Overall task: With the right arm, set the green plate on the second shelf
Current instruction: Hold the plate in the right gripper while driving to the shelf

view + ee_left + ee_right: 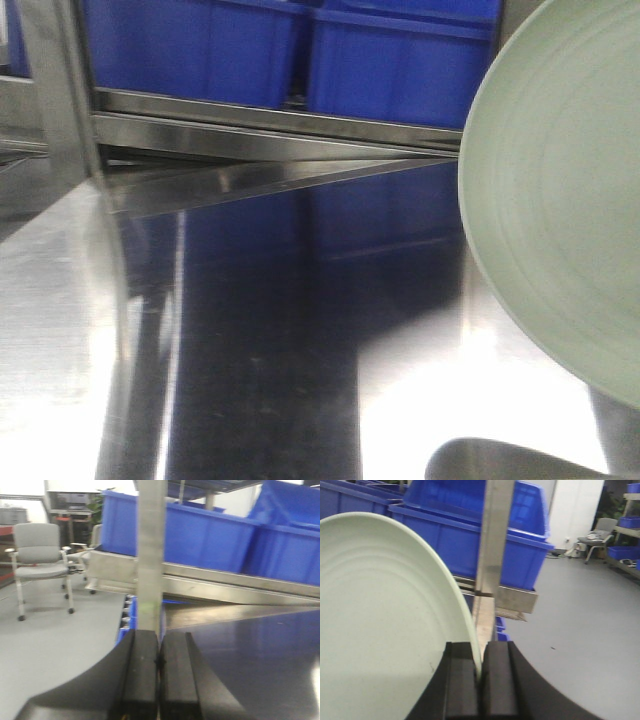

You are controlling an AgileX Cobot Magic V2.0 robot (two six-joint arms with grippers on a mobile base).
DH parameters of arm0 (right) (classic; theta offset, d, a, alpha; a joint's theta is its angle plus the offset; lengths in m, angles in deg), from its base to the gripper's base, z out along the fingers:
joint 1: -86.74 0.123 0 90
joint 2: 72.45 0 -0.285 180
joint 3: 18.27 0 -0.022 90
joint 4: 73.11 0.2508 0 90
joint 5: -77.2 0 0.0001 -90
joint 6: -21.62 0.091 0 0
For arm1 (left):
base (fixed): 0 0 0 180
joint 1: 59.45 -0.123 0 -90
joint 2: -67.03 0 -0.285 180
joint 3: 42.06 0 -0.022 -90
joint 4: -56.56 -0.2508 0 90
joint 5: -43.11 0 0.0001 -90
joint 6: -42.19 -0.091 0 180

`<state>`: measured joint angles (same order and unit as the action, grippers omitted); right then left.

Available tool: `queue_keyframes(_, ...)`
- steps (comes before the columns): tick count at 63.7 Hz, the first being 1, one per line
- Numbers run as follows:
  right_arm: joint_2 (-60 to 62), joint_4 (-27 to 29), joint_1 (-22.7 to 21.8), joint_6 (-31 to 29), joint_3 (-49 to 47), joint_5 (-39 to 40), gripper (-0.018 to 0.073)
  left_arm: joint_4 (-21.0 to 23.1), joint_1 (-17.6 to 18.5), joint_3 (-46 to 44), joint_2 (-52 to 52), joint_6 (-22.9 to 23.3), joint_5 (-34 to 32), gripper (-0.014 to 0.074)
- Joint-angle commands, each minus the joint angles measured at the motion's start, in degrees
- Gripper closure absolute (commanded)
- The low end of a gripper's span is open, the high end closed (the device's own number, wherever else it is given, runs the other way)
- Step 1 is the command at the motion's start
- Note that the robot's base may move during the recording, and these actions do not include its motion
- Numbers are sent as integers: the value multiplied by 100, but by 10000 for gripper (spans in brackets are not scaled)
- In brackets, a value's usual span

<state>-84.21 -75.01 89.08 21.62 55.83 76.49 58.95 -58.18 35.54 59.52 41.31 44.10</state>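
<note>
right gripper [480,676] holds green plate [560,200] on edge, over the steel shelf [300,350] near its right edge
fingers [462,680] pinch the rim; plate body runs left of them, face steeply tilted, contact with shelf unclear. I'd roll it flat before lowering. left gripper [159,665]: fingers pressed together, empty, by the upright post [150,555]

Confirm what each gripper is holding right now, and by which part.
The right gripper pinches the green plate at its rim. The left gripper is shut with nothing in it.
</note>
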Motion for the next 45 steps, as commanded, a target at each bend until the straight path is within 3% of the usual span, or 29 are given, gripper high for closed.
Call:
queue_keyframes(1,-45,-22,-41,40,-177,720,502,32,37,240,104,8,-470,466)
queue_keyframes(45,-45,-22,-35,40,-158,712,502,32,37,240,104,8,-470,466)
